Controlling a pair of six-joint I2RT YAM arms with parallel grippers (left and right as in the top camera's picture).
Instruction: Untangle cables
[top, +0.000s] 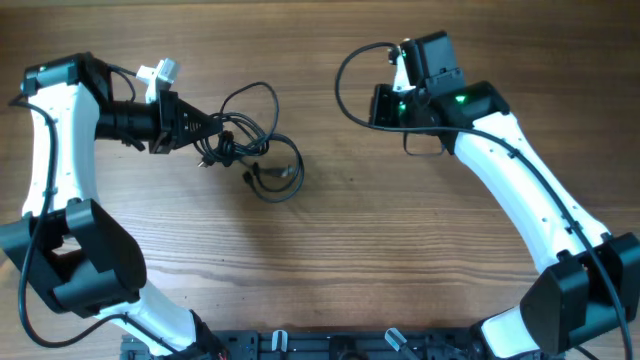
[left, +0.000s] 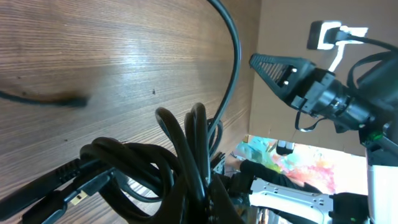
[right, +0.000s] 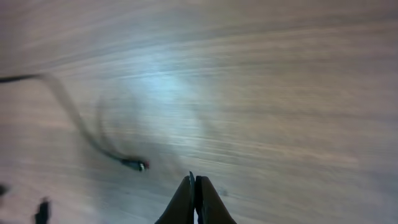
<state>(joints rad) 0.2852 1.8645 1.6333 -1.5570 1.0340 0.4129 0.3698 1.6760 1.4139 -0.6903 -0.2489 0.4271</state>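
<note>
As far as we can see from overhead, the cables sit as one knotted black bundle on the left half of the table, closer to its far edge than to the near edge where the arm bases are. At the bundle's left end, the left gripper has its fingers clamped on the knot. The left wrist view shows the same: several cord loops bunched tight right at the camera, with a plug end sticking out at lower left. One loop arcs toward the far edge. A second loop lies toward the table's middle, with a small plug at its left. Over the right half, near the far edge, the right gripper is well apart from the bundle. The right wrist view is blurred, but we see its fingers pressed together with no gap, nothing between them and bare wood below. A thin cord with a plug tip shows left of the fingers there, not touching them. We can't tell if it joins the bundle, or if the bundle is lifted or resting.
</note>
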